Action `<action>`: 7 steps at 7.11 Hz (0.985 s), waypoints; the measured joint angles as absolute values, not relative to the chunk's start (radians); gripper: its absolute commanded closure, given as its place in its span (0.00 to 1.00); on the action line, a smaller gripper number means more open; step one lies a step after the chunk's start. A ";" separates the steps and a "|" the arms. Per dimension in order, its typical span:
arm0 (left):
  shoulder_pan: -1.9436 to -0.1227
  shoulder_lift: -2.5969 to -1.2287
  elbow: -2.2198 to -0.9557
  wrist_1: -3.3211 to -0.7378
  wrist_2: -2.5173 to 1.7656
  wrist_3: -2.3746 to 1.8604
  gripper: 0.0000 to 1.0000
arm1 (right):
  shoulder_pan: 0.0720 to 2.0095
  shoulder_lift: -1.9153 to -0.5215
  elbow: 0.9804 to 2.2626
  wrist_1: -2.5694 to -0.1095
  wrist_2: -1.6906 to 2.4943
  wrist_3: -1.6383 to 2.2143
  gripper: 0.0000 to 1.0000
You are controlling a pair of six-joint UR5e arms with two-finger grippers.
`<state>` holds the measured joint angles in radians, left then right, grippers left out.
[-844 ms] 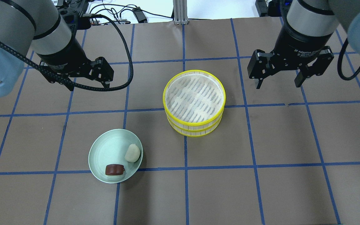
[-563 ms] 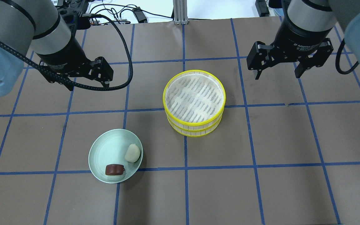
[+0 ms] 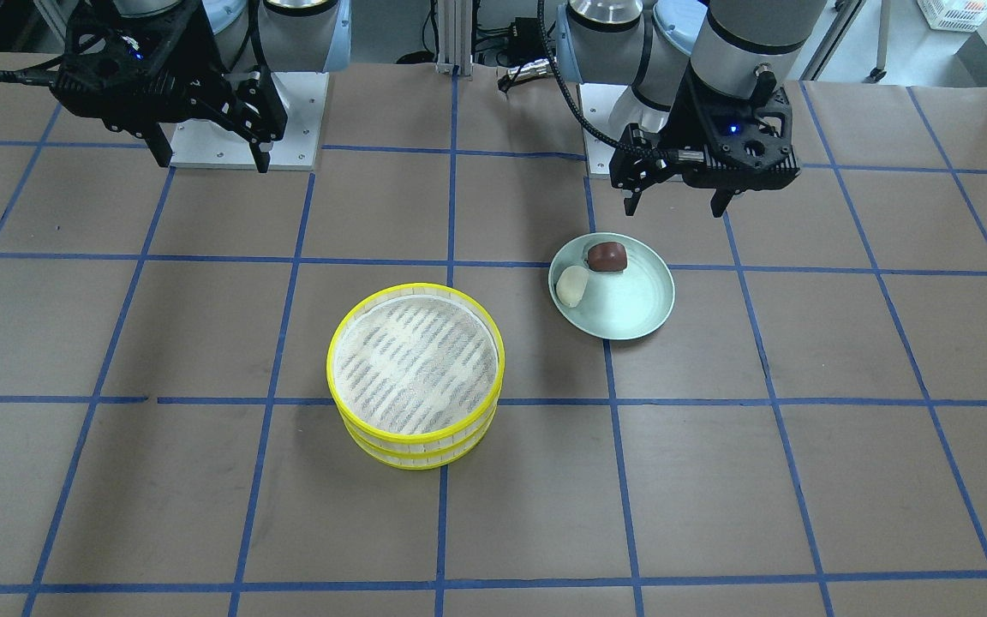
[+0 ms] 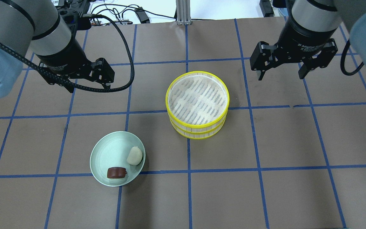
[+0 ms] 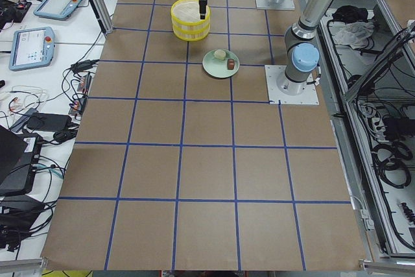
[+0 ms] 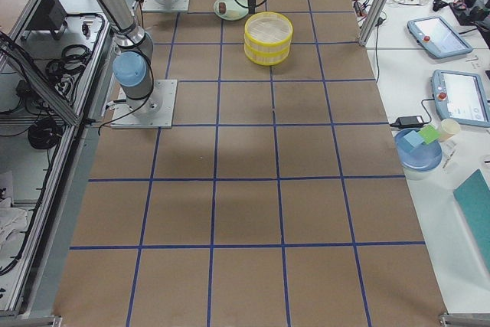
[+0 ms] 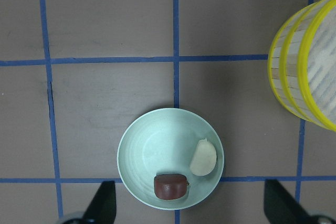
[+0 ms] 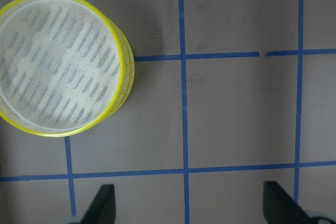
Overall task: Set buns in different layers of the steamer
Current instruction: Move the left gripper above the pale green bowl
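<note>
Two steamer layers stand stacked mid-table, yellow-rimmed; the top mesh floor is bare. They also show in the front view and the right wrist view. The cream-white bun and the reddish-brown bun lie on a pale green plate, near-left of the stack. My left gripper is open and empty, high above the table beyond the plate. Its wrist view looks down on both buns. My right gripper is open and empty, to the far right of the stack.
The table is covered in brown paper with a blue tape grid. The arm base plates sit at the robot's edge. Tablets and a blue bowl lie off the table's far side.
My right gripper has moved a little toward the far side of the table and stays open. The left gripper, the buns and the steamer have not moved.
</note>
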<state>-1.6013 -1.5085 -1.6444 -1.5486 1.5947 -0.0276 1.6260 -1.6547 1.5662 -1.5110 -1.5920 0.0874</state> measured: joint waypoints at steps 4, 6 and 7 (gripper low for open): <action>-1.601 -1.508 -1.644 -1.562 1.594 -0.029 0.00 | 1.626 -1.654 1.570 -1.500 -1.590 0.089 0.01; -1.600 -1.513 -1.645 -1.577 1.593 -0.029 0.00 | 1.626 -1.654 1.571 -1.499 -1.589 0.089 0.01; -1.598 -1.519 -1.652 -1.602 1.592 -0.029 0.00 | 1.626 -1.654 1.571 -1.499 -1.589 0.089 0.01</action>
<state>-1.5984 -1.5188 -1.6523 -1.6017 1.5924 -0.0286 1.6261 -1.6539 1.5707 -1.4987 -1.5892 0.0890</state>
